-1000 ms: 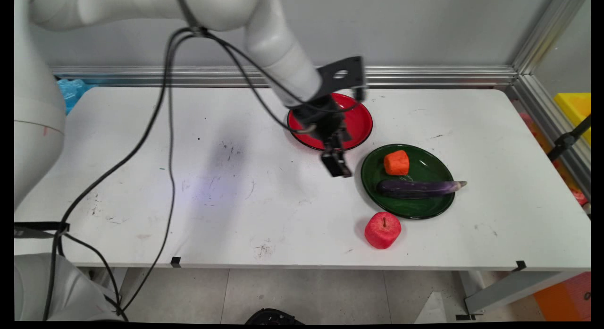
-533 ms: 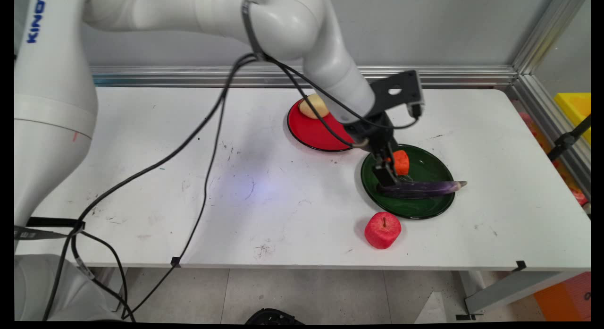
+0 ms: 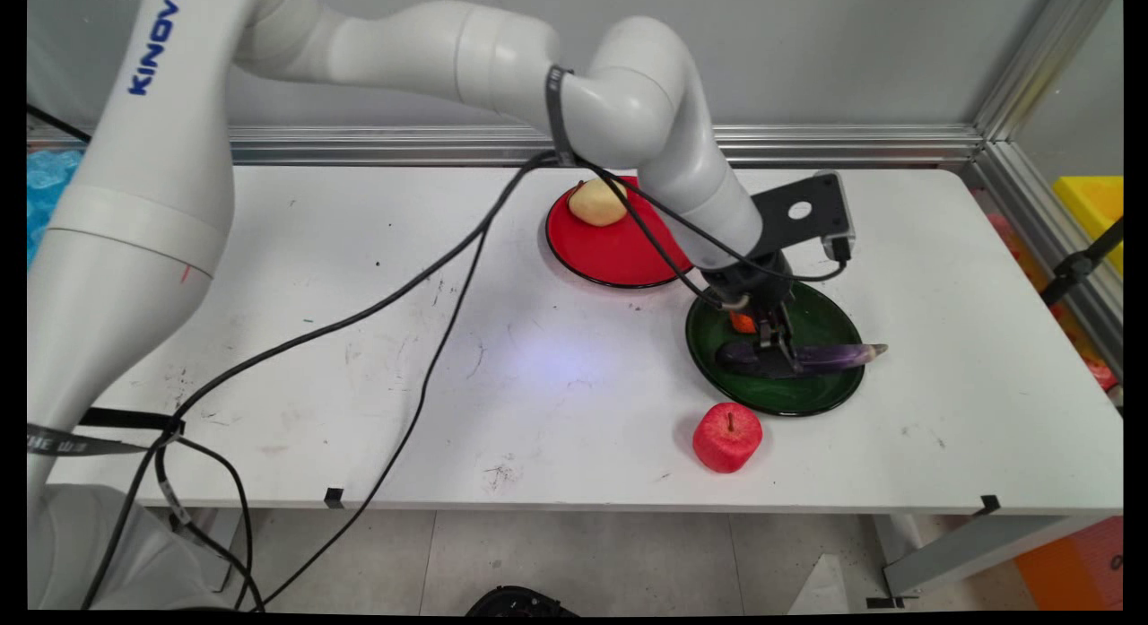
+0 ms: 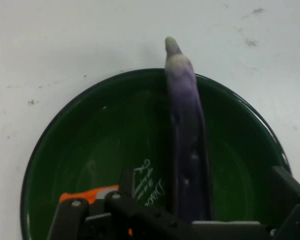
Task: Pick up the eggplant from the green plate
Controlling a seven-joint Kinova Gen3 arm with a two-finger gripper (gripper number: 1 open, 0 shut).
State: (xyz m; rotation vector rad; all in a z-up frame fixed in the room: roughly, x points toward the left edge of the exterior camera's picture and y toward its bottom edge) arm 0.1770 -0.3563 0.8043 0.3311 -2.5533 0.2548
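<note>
The gripper is lowered over the eggplant in the green plate; the jaws are open.

The arm is made of smooth, rounded white links, one lettered KINOVA in blue. A thin black band rings one joint, and a small red mark sits on the big lower link. Black cables hang from it in loose loops. At its end sit a flat black bracket with a round hole and a black gripper.
</note>
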